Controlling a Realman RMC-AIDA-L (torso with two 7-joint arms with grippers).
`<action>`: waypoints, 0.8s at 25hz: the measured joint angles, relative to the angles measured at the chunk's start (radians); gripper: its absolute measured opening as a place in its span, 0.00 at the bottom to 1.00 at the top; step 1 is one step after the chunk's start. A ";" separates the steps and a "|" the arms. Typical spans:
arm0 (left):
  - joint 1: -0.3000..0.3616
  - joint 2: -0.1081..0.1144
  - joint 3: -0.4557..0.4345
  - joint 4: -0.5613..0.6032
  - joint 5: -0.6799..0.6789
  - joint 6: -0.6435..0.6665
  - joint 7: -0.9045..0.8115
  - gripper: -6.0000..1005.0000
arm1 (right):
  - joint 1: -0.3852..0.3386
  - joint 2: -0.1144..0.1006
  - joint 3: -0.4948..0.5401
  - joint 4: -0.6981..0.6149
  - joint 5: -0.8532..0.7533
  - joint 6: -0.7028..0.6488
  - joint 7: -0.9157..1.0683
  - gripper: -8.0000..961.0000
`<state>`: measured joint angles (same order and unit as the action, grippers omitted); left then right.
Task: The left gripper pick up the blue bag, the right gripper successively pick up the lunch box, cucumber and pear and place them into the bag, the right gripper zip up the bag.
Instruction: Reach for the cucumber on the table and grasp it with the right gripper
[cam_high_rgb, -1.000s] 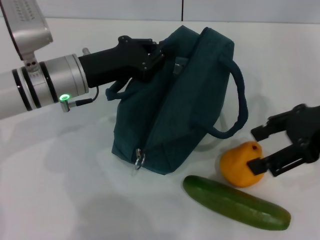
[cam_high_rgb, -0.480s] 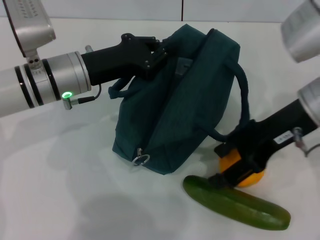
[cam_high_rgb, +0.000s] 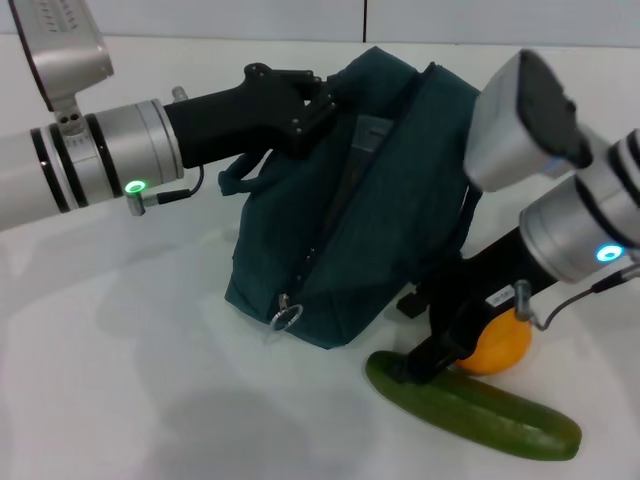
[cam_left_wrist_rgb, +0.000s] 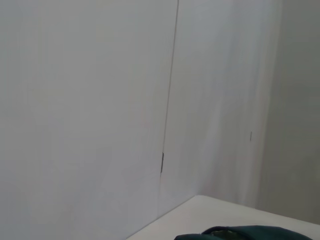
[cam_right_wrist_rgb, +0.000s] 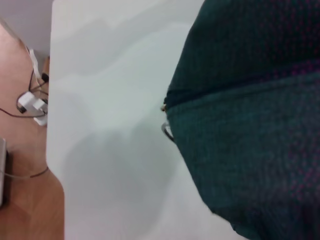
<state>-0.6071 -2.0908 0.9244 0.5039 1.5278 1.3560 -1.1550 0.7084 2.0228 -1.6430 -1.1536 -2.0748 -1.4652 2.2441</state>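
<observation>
One dark teal fabric bag (cam_high_rgb: 370, 200), top gripped by black left gripper (cam_high_rgb: 318, 112); black right gripper (cam_high_rgb: 425, 345), jaws' state unclear, low by one green cucumber (cam_high_rgb: 480, 408) and one orange pear (cam_high_rgb: 497, 345) on white desk (cam_high_rgb: 130, 380).

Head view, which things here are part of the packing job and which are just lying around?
Job: left gripper, bag, right gripper, cucumber, pear.
Lying about: cables on the floor, seen from the right wrist.

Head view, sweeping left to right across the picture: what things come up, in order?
Left pincer gripping the top of the blue bag → blue bag → right pincer, low by the bag's right side → pear, partly hidden behind that pincer. The cucumber spans under both, so it is left out.
</observation>
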 joint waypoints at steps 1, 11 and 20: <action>-0.001 0.000 0.002 -0.001 0.000 0.000 0.000 0.08 | -0.001 0.000 -0.020 0.000 0.000 0.016 -0.002 0.89; -0.016 0.000 0.005 -0.004 0.005 -0.018 -0.007 0.08 | 0.031 0.002 -0.073 0.041 -0.001 0.047 -0.005 0.89; 0.001 -0.001 0.005 -0.004 0.006 -0.026 -0.006 0.08 | 0.053 -0.001 -0.072 0.042 -0.020 0.005 0.015 0.89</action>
<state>-0.6056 -2.0919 0.9296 0.5000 1.5338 1.3297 -1.1609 0.7609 2.0218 -1.7152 -1.1119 -2.0946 -1.4602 2.2591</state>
